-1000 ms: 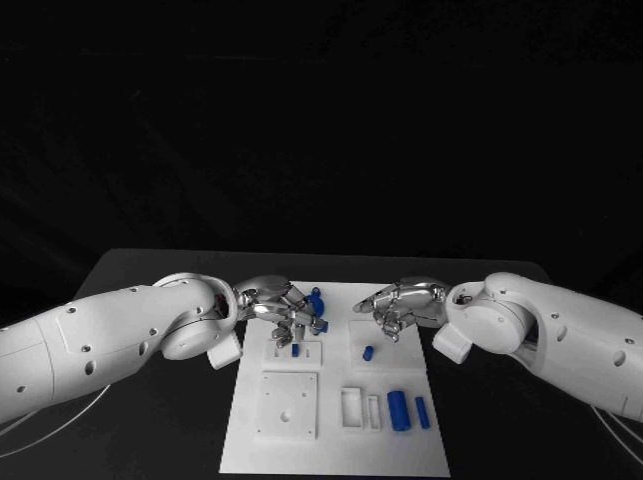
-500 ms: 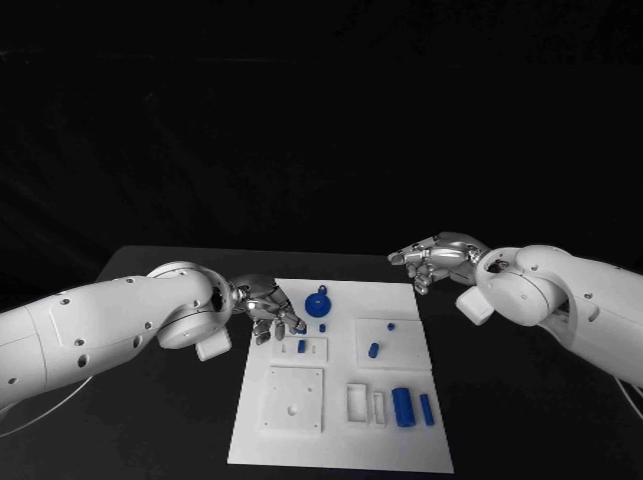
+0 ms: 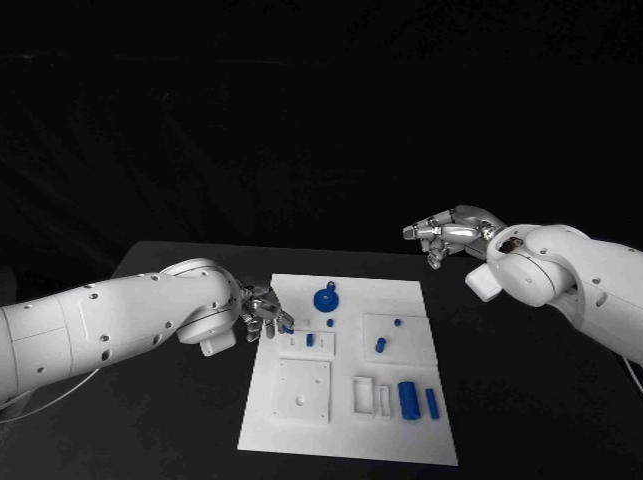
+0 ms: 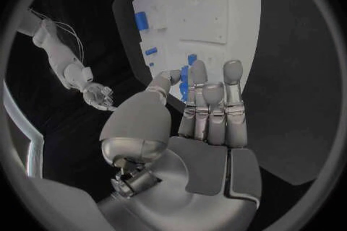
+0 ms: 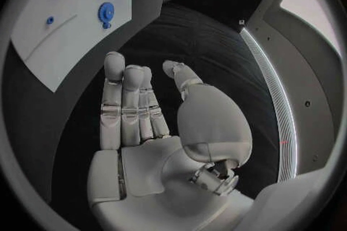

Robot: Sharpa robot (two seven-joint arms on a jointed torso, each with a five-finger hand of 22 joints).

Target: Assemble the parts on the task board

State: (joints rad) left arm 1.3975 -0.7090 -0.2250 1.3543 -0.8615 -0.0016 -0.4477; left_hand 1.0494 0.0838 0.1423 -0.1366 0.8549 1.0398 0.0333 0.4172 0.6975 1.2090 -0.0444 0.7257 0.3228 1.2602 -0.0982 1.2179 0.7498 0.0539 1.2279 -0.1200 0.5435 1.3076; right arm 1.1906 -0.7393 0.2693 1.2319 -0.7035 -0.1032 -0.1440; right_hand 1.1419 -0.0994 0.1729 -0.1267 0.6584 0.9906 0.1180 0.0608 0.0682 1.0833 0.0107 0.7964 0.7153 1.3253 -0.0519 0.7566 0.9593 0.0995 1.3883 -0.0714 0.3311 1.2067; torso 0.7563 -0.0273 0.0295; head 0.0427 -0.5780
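So, going left to right in the head view: the left hand (image 3: 264,312) sits in the lower left-middle of the frame, right at the left edge of the task board (image 3: 408,440), low over the black worktop (image 3: 177,270). It's holding a small blue piece at its fingertips. In the left wrist view the same hand (image 4: 206,110) has its fingers straight and lined up side by side, thumb off to one side, with the board's edge just past the fingertips.

The board lies in the lower middle of the frame. Near its top edge there's a round blue part (image 3: 326,298) with a little loop on top. Just below it sit a small blue peg (image 3: 310,340) on the left and a short blue piece (image 3: 382,345) on a raised white square to the right. Closer to the bottom there's a white square plate (image 3: 302,390) with holes in it, and right of that two blue cylinders (image 3: 418,401) lying side by side.

Over on the right, the right hand (image 3: 451,232) is up in the middle right of the frame, lifted well clear of the board. The right wrist view shows it (image 5: 144,115) empty, fingers extended together, thumb apart.
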